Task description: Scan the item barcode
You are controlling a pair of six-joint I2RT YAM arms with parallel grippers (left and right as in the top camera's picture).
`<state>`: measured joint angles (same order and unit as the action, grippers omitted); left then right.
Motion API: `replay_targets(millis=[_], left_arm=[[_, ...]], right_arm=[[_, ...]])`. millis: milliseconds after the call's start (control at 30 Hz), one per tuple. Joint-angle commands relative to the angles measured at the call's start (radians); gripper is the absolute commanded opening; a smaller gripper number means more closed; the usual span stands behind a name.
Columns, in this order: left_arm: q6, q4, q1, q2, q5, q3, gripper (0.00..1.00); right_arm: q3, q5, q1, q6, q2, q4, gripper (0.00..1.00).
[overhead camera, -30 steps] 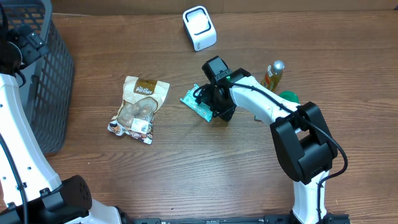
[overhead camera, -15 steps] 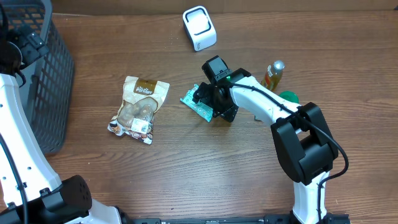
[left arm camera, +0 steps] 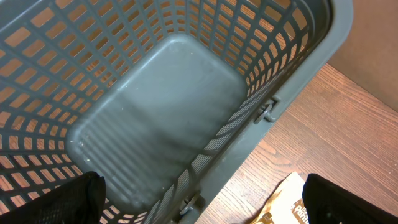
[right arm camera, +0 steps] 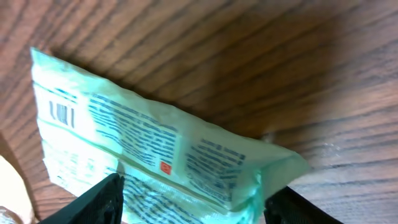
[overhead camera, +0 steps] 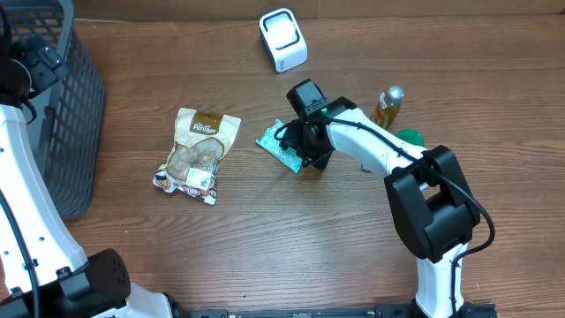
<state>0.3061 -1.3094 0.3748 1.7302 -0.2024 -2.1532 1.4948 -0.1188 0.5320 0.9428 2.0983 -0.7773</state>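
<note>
Overhead: I find the packet point(overhead camera: 281, 147) well apart from the scanner point(overhead camera: 283, 40) on the robot's side, long axis slanting, right gripper point(overhead camera: 304, 149) at its right end, bare table between. Left wrist: left gripper point(left arm camera: 202, 208) gapes wide over the basket point(left arm camera: 155, 124), the farther arm. Right wrist: fingers point(right arm camera: 102, 200) flank the packet, barcode point(right arm camera: 60, 113) at its far end; whether they pinch I cannot tell.

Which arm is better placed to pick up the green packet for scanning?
Right. Its fingers flank the green packet, barcode visible on top; the left gripper hangs open over the basket, far from it.
</note>
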Motion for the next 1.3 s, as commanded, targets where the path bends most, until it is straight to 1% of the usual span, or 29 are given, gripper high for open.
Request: replay_targets(millis=[0, 100, 467, 500, 667, 867, 933, 1033, 1167, 1267], left_arm=[[-0.018, 0.004, -0.003, 0.003, -0.003, -0.009, 0.99], [-0.018, 0.004, -0.003, 0.003, -0.003, -0.009, 1.0], [-0.018, 0.004, -0.003, 0.003, -0.003, -0.009, 1.0], [-0.018, 0.004, -0.003, 0.003, -0.003, -0.009, 1.0], [-0.018, 0.004, -0.003, 0.003, -0.003, -0.009, 1.0], [-0.018, 0.004, -0.003, 0.003, -0.003, -0.009, 1.0], [-0.018, 0.004, -0.003, 0.003, -0.003, -0.009, 1.0], [-0.018, 0.004, -0.003, 0.003, -0.003, -0.009, 1.0], [-0.018, 0.004, -0.003, 0.003, -0.003, -0.009, 0.99], [-0.018, 0.004, -0.003, 0.003, -0.003, -0.009, 1.0]], right_arm=[[-0.012, 0.013, 0.005, 0.043, -0.02, 0.011, 0.65], [-0.012, 0.012, 0.006, 0.087, -0.02, 0.01, 0.62], [-0.012, 0.012, 0.007, 0.086, -0.02, -0.032, 0.61], [-0.012, 0.012, 0.007, 0.086, -0.02, -0.034, 0.58], [-0.012, 0.012, 0.007, 0.087, -0.02, -0.035, 0.52], [-0.012, 0.022, 0.007, 0.085, -0.02, -0.035, 0.38], [-0.012, 0.032, 0.007, 0.082, -0.02, -0.035, 0.32], [-0.012, 0.038, 0.007, 0.082, -0.02, -0.035, 0.27], [-0.012, 0.039, 0.008, 0.077, -0.02, -0.02, 0.12], [-0.012, 0.039, 0.01, 0.055, -0.02, -0.014, 0.07]])
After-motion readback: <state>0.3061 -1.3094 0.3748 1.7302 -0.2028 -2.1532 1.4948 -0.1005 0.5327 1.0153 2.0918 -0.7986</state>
